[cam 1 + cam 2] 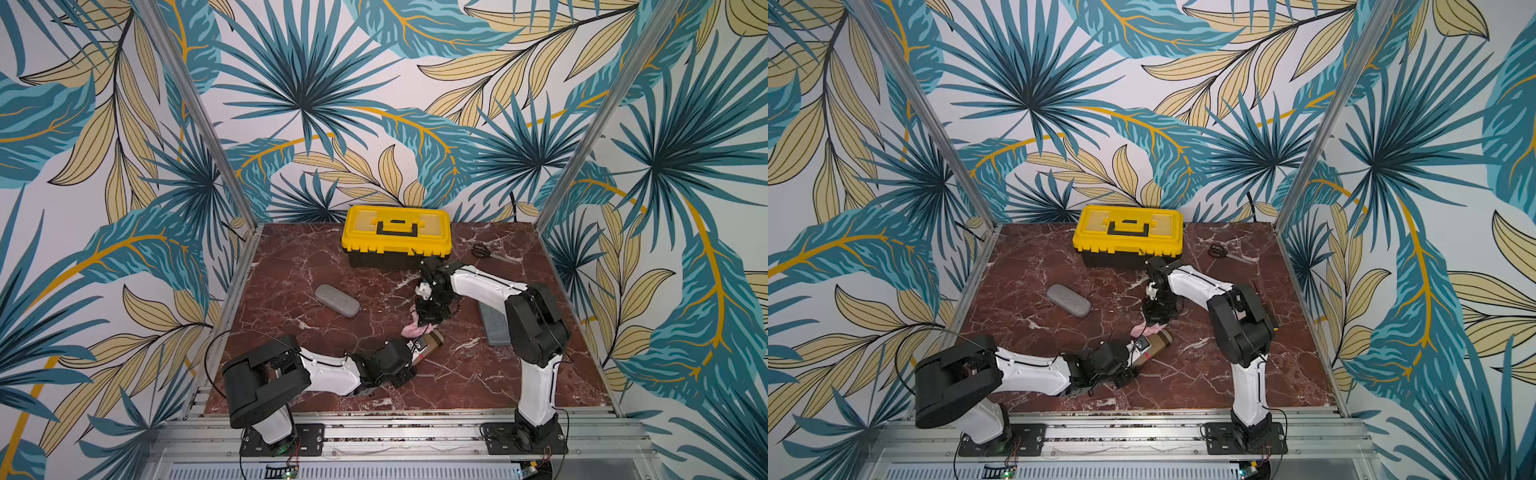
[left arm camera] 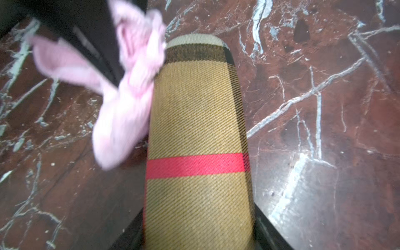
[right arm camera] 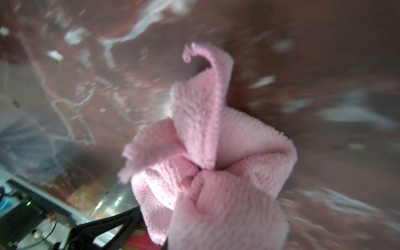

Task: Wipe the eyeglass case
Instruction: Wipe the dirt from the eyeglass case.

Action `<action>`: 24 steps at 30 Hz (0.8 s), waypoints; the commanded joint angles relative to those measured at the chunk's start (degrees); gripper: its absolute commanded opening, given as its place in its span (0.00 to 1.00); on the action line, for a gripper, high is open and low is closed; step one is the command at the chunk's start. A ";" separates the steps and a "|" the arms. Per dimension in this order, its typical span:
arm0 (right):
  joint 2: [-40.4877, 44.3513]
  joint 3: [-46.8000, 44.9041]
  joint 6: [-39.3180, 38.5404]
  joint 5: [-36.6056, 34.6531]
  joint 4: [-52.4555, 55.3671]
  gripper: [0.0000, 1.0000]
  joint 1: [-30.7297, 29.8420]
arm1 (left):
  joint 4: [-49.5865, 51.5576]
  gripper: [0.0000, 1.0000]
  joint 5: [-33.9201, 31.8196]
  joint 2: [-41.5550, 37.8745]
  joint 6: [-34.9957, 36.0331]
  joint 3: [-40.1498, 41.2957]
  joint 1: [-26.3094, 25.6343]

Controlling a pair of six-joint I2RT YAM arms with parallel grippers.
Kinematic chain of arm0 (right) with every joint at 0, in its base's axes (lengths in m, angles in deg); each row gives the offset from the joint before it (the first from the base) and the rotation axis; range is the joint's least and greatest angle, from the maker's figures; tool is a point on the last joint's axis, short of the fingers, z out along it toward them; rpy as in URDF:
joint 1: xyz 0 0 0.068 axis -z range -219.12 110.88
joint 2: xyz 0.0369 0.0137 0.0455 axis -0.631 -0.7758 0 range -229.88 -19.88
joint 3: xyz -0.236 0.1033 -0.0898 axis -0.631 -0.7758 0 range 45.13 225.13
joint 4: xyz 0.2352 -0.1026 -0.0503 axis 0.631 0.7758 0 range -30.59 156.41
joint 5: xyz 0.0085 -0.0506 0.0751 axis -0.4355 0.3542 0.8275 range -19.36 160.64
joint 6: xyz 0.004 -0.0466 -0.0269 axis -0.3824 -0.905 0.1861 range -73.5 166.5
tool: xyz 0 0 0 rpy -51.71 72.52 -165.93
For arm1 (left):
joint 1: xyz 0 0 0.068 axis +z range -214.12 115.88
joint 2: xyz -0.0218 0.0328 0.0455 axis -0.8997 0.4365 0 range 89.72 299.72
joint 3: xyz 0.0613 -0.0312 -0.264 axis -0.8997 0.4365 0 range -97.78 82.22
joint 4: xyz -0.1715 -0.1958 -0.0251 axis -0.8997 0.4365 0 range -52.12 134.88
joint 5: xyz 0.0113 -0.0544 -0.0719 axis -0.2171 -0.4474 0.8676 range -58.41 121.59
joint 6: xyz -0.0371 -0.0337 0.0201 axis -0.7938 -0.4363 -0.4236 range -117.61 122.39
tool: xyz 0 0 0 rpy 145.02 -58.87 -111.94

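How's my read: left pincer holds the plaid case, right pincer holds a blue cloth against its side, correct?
One slip: the cloth is pink, not blue, as the left wrist view shows. Otherwise yes: the left pincer holds the plaid case and the right pincer holds the cloth against its side.

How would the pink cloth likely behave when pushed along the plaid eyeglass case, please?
Probably floppy: the pink cloth bunches in loose folds, with one corner curling free of the right gripper. Its looped pile would likely drag rather than slide on the woven fabric of the plaid eyeglass case.
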 commanded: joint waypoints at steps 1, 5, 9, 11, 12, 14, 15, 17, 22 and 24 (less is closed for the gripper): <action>-0.66 -1.24 -2.20 -14.45 11.32 0.00 0.99 | 4.70 0.00 -6.13 -0.10 -4.17 2.25 2.94; -0.97 1.83 -2.44 -9.57 10.04 0.00 0.75 | 4.53 0.00 -3.81 0.32 -3.94 1.91 3.28; 1.57 -0.15 -1.38 -4.40 7.95 0.00 0.64 | 5.19 0.00 -2.06 1.02 -5.24 1.02 4.03; 4.14 -3.61 0.46 1.89 4.40 0.00 0.35 | 4.80 0.00 -0.69 1.06 -6.11 0.93 4.37; 5.36 -5.23 1.26 5.14 2.69 0.00 -0.15 | 4.75 0.00 -0.03 1.08 -6.47 0.85 4.49; 7.40 -7.59 3.16 8.75 -0.38 0.00 -0.67 | 5.11 0.00 0.94 1.38 -7.08 0.45 4.90; 7.82 -8.33 4.18 9.99 -1.62 0.00 -0.56 | 5.42 0.00 1.45 1.53 -7.27 0.13 5.07; 7.80 -9.05 7.14 8.47 -3.81 0.00 0.80 | 6.10 0.00 2.34 2.12 -7.54 -0.53 5.29; 6.47 -10.81 16.07 0.44 -9.47 0.00 2.97 | 6.76 0.00 3.89 3.18 -8.84 -1.25 5.29; 8.22 -14.43 19.90 1.48 -13.96 0.00 2.16 | 6.94 0.00 3.95 3.50 -9.75 -1.51 5.29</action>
